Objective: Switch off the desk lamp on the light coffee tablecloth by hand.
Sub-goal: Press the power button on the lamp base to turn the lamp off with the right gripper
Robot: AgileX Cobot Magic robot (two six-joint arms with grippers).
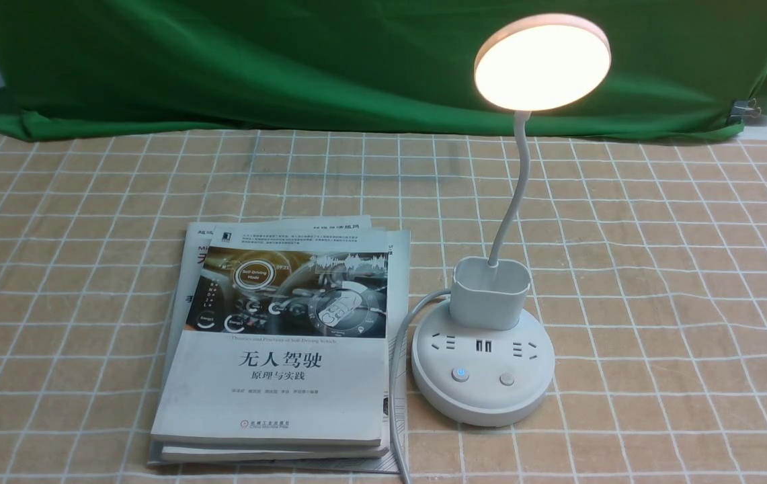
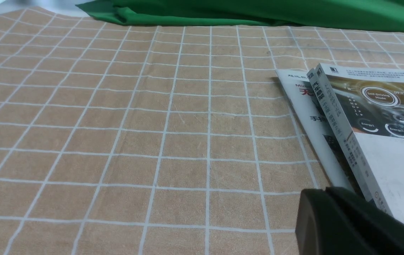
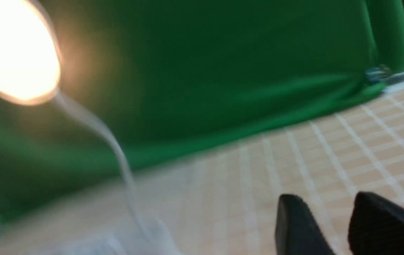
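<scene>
One light coffee tablecloth (image 1: pixel 659 269) bears one lit desk lamp (image 1: pixel 491 299) and one book stack (image 1: pixel 282 390). The right gripper (image 3: pixel 325 198) gapes empty, apart from the lamp. How far the left gripper (image 2: pixel 324 193) is open cannot be told.

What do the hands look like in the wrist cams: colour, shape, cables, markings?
Left hand: matte black, smooth, rounded tip, thin seam down it. Right hand: two plain black fingers tapering to blunt tips, blurred. No cables or markings visible in either view.

The desk lamp (image 3: pixel 15 53) past my right pincer (image 3: pixel 325 202) is smeared; my left pincer (image 2: pixel 324 200) is cropped, jaws unreadable.
</scene>
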